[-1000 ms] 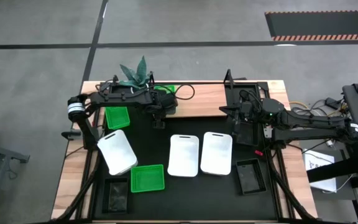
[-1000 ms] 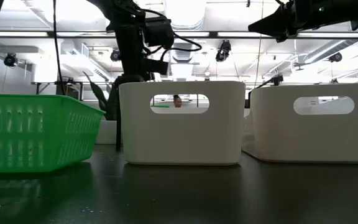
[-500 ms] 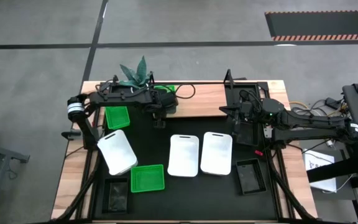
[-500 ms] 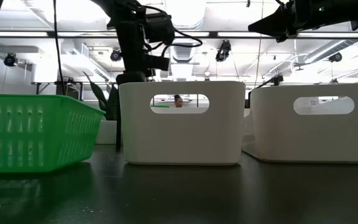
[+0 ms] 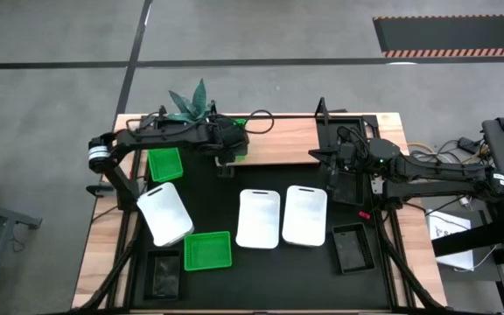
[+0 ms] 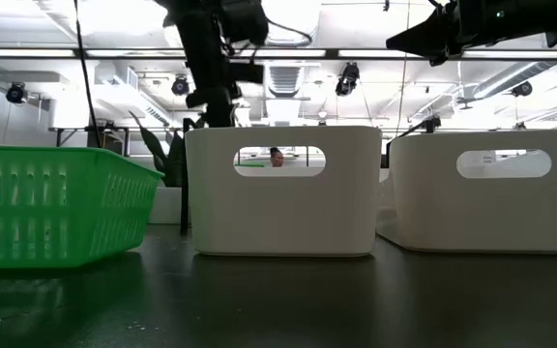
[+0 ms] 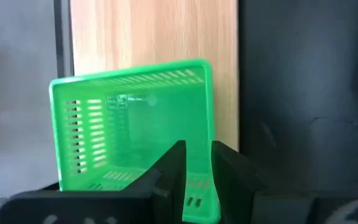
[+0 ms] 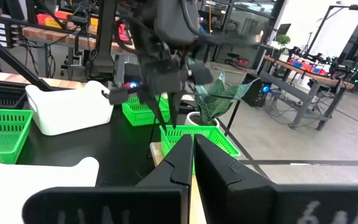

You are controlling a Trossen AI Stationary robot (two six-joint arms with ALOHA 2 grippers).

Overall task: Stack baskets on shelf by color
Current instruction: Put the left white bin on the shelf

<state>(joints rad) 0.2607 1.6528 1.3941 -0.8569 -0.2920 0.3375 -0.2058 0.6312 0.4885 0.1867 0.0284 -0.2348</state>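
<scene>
A bright green basket [image 7: 129,124] rests flat on the left end of the light-brown shelf [image 7: 154,31], along the table's far edge. My left gripper [image 7: 196,149] hangs open just above that basket's near corner, fingers pointing down and clear of it; in the right wrist view it [image 8: 165,121] stands above the basket [image 8: 194,142]. In the high view my left gripper [image 5: 227,149] is beside the basket [image 5: 237,129]. My right gripper [image 8: 191,142] is shut and waits near the shelf's right end [image 5: 332,166].
On the black table lie two more green baskets [image 5: 165,164] [image 5: 207,250], three white baskets [image 5: 164,213] [image 5: 258,218] [image 5: 304,214] and two black baskets [image 5: 164,273] [image 5: 350,248]. A potted plant [image 5: 191,103] stands beside the shelf's left end. The shelf's middle [image 5: 283,140] is bare.
My left gripper has risen and drawn a little toward the table's far edge, over the shelf's left end. The green basket has stayed on the shelf.
</scene>
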